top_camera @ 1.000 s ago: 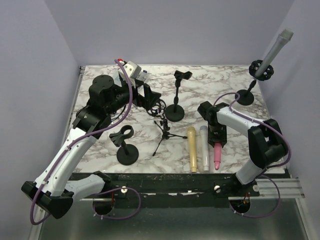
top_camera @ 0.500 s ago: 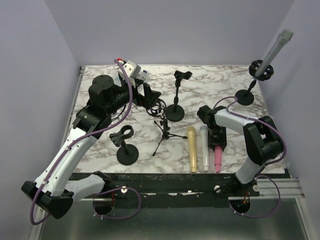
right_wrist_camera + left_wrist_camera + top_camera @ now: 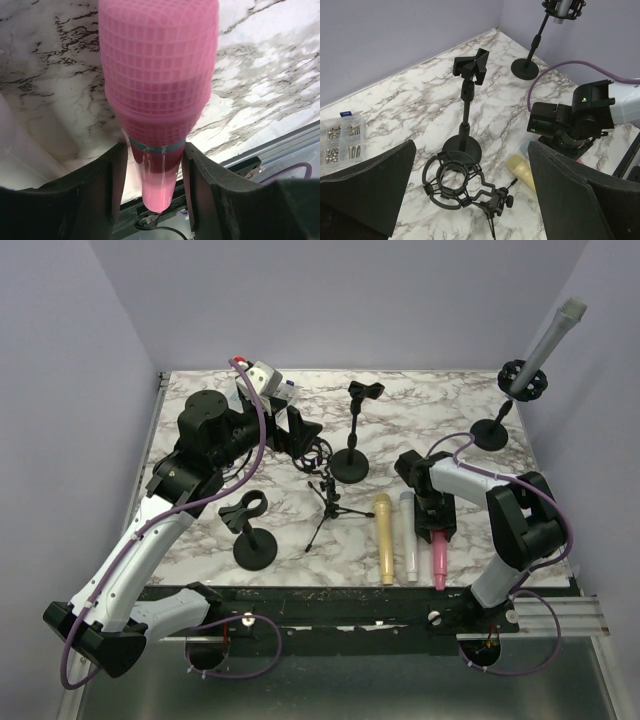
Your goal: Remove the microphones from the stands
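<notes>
The pink microphone (image 3: 437, 558) lies flat on the marble bench (image 3: 440, 405) near its front edge, rightmost in a row of three, with its mesh head toward the back wall. The right claw (image 3: 436, 530) is low over it. In the right wrist view its two fingers (image 3: 112, 175) straddle the narrow handle just behind the head of the pink microphone (image 3: 157, 75), standing very close on both sides. Whether they press on the handle or stand just off it cannot be told. Just left of the pink one lies a white microphone (image 3: 408, 535), and beside that a yellow microphone (image 3: 384, 538), all three roughly parallel. The white one sits close against the right claw's left side. At the far right corner a grey microphone (image 3: 545, 340) sits tilted in a shock mount on a round-based stand (image 3: 490, 433), well apart from both claws. The left claw (image 3: 471, 145) hangs wide open above the middle-left of the bench with nothing between its fingers. Below it stands a small tripod stand (image 3: 452, 180) carrying a ring-shaped shock mount, and behind that an upright clip stand (image 3: 467, 100) on a round base. A second clip stand (image 3: 250, 535) stands near the front left, and a clear parts box (image 3: 340, 142) lies at the far left.
</notes>
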Tool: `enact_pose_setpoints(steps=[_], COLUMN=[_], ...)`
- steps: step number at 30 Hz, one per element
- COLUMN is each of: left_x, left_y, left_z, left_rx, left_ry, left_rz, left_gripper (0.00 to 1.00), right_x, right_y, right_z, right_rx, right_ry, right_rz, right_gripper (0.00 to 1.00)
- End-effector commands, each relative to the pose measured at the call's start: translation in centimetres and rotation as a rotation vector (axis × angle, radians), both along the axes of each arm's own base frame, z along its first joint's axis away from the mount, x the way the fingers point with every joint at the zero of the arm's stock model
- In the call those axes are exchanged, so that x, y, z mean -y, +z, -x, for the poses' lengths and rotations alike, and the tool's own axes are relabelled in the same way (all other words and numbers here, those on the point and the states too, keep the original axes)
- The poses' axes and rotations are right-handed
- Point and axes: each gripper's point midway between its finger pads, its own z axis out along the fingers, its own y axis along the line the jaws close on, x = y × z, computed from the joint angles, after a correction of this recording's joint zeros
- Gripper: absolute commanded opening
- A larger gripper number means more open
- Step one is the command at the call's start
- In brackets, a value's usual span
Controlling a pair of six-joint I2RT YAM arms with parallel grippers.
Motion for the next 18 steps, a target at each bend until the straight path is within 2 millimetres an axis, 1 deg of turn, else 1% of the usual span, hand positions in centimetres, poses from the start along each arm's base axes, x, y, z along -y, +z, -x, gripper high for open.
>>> enact_pose_setpoints(steps=[1, 7, 9, 11, 18], left_x=[0.2, 0.3, 0.3, 0.3, 0.4], left_y=[0.5, 0.4, 0.3, 0.3, 0.3], left_z=[0.2, 0.2, 0.2, 0.2, 0.3], left_rx=[0.032, 0.03, 0.029, 0.028, 0.031], left_ry=[-0.014, -0.017, -0.016, -0.017, -0.02], left_rz=[0.002, 0.002, 0.002, 0.001, 0.001], left_gripper=[0.99, 0.99, 0.99, 0.99, 0.99], right_x=[-0.5, -0.6, -0.6, -0.6, -1.2], right_y=[-2.0, -2.0, -1.9, -1.8, -2.0], right_z=[-0.2, -0.6, -0.8, -1.1, -2.1], right_rx=[0.003, 0.028, 0.047, 0.064, 0.091], right_ry=[-0.016, -0.023, -0.027, -0.029, -0.016], right_rz=[-0.011, -0.015, -0.017, -0.018, -0.045], right_gripper=[0.55, 0.54, 0.49, 0.39, 0.35])
